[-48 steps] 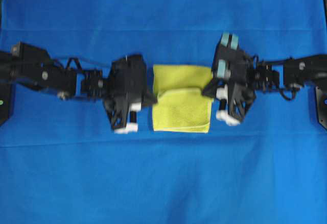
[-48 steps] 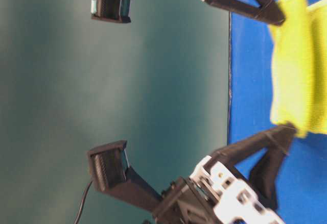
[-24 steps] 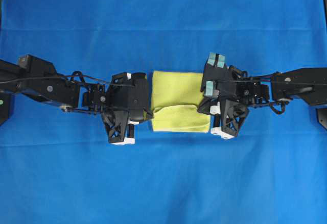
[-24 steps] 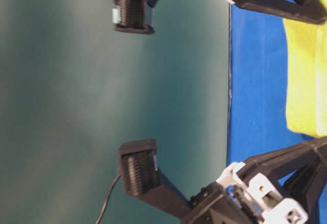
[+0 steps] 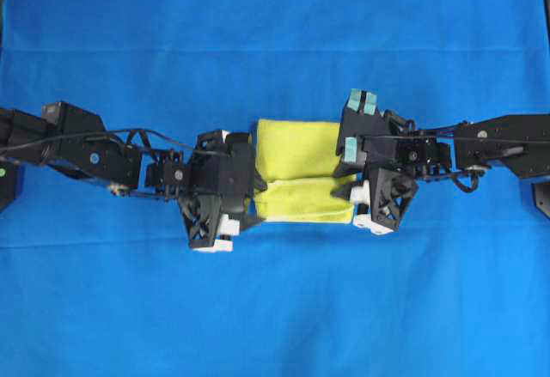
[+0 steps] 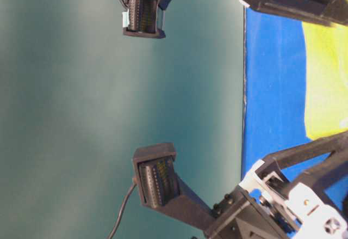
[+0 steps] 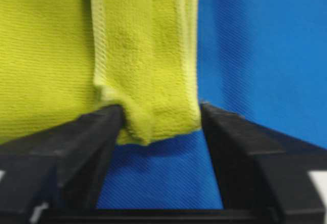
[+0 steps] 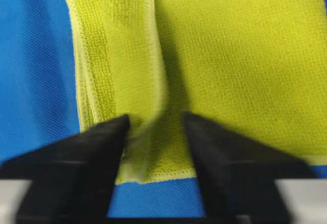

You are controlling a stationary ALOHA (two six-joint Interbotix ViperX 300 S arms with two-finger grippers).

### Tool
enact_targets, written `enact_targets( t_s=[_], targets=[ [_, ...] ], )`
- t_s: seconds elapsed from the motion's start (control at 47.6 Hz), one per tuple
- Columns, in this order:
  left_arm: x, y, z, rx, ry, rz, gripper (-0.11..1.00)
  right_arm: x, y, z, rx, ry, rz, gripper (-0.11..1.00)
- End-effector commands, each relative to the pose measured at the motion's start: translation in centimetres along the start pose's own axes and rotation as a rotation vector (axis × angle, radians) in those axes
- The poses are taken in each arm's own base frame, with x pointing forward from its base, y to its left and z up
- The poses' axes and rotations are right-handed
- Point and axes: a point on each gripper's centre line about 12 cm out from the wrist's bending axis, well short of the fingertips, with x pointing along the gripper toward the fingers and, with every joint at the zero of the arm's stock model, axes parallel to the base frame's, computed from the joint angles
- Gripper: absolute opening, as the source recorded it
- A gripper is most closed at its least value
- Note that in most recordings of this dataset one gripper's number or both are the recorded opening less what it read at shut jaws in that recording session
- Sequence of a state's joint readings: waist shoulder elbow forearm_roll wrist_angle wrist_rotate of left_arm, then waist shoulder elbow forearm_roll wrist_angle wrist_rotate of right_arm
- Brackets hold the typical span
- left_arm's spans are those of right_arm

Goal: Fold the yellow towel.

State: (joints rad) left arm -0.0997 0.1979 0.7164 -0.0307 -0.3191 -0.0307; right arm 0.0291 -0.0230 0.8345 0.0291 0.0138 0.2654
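Observation:
The yellow towel (image 5: 296, 145) lies on the blue cloth between my two arms, with a narrow doubled strip (image 5: 301, 201) along its near edge. My left gripper (image 5: 252, 198) is at the strip's left end. In the left wrist view the left gripper (image 7: 161, 114) is open, and the towel's corner (image 7: 148, 81) lies loose between the jaws. My right gripper (image 5: 351, 193) is at the strip's right end. In the right wrist view the right gripper (image 8: 156, 122) is open, with the folded edge of the towel (image 8: 240, 55) slack between its jaws.
The large blue cloth (image 5: 275, 308) covers the whole table around the towel. Its edge (image 6: 244, 86) shows in the table-level view, with a plain green backdrop beyond. Both arms reach in from the sides at mid height.
Both grippers carried the lifted towel edge across and down, then lowered to the table. The raised fold now lies flat as a narrow strip, and the jaws have let go.

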Motion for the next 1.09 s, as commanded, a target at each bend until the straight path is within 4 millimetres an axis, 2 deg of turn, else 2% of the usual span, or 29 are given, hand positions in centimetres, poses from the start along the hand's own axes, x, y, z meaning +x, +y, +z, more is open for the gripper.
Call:
enact_targets(
  t_s=[0.0,0.21,0.399,0.567,0.882,1.071],
  targets=[
    [-0.7,-0.3,1.5,0.006,-0.038,-0.008,0.65,-0.9,0.9,1.4,-0.018,-0.045,0.022,0.59],
    [-3.2,-1.1,3.3,0.014,-0.056,-0.025,0.57,-3.8,2.5,2.3,-0.045,-0.073,0.061,0.53],
    [-7.4,-2.7,5.1,0.036,-0.119,-0.066,0.56,-7.5,4.2,3.1,-0.078,-0.144,0.118,0.53],
    [-11.4,-3.2,5.8,0.043,-0.201,-0.093,0.56,-10.3,3.8,3.1,-0.123,-0.217,0.128,0.53],
    [-18.2,-2.2,3.7,0.034,-0.333,-0.095,0.56,-16.3,1.7,1.8,-0.174,-0.397,0.117,0.53],
    [-22.0,-1.5,1.9,0.058,-0.414,-0.085,0.56,-18.7,-0.1,-0.3,-0.187,-0.49,0.088,0.53]
  ],
)
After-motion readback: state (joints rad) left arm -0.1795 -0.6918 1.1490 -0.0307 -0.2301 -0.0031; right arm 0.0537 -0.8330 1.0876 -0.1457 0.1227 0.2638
